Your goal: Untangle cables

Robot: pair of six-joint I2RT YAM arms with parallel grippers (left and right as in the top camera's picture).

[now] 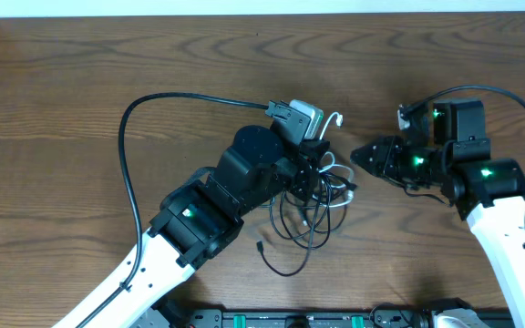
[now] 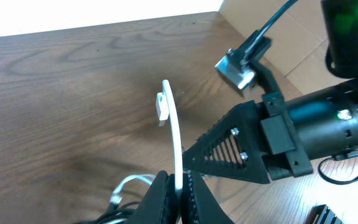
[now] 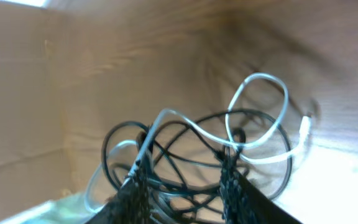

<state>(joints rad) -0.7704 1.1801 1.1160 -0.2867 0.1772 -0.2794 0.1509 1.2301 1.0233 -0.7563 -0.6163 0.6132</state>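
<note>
From overhead, your left arm (image 1: 244,178) hides the far left of the cables (image 1: 310,219). The right wrist view is blurred, so you can't sort their crossings, and its bottom edge crops the right gripper (image 3: 185,163).

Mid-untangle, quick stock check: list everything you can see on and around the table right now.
black cables: several, exact count unclear, black, tangled coils mid-table.
white cable: one, white, looped through the tangle, plug end lifted above it.
table: one, brown wood, under everything.
left gripper: one, black, shut on the white cable.
right gripper: one, black, open, facing the tangle from the right.
</note>
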